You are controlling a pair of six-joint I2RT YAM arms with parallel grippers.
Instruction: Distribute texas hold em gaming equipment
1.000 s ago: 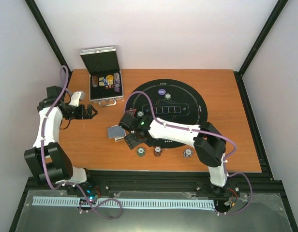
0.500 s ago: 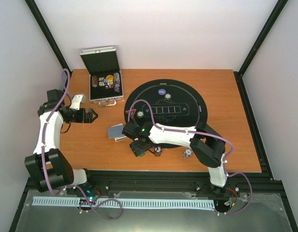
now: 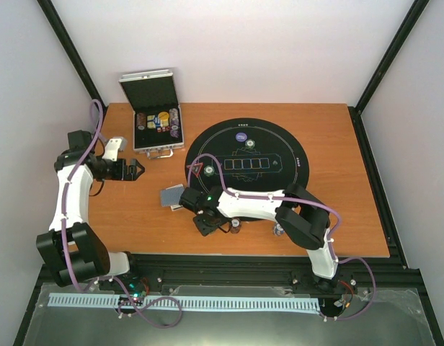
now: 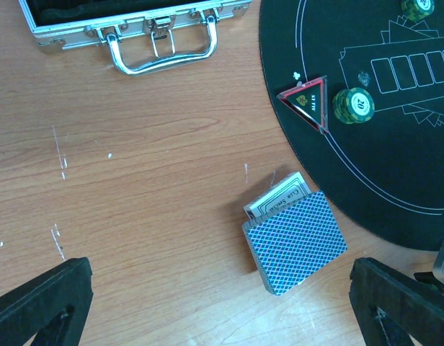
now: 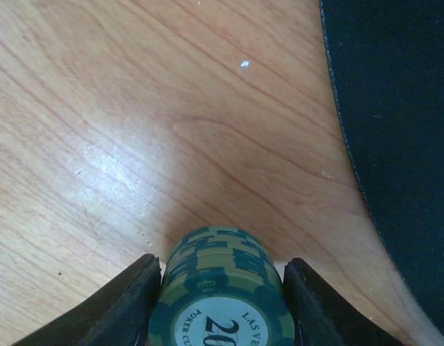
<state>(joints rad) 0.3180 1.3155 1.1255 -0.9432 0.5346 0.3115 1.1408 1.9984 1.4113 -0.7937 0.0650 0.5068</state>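
Observation:
My right gripper (image 3: 205, 223) is low on the wood, just off the round black mat (image 3: 280, 162). In the right wrist view its fingers (image 5: 139, 288) are shut on a green striped poker chip stack (image 5: 220, 288). A red chip stack (image 3: 235, 224) and a white one (image 3: 279, 229) stand to its right. A blue-backed card deck (image 4: 294, 241) lies on its box (image 4: 276, 198) beside the mat. A red triangle marker (image 4: 306, 101) and a green chip stack (image 4: 353, 105) sit on the mat. My left gripper (image 4: 222, 317) is open and empty, above the wood left of the deck.
The silver hinged case (image 3: 158, 126) stands open at the back left with more chips inside; its handle (image 4: 161, 54) faces me. A purple button disc (image 3: 241, 135) and another green chip stack (image 3: 249, 145) lie on the mat's far part.
My right gripper has moved from beside the card deck toward the table's front edge and down over the green chip stack. My left arm has barely shifted.

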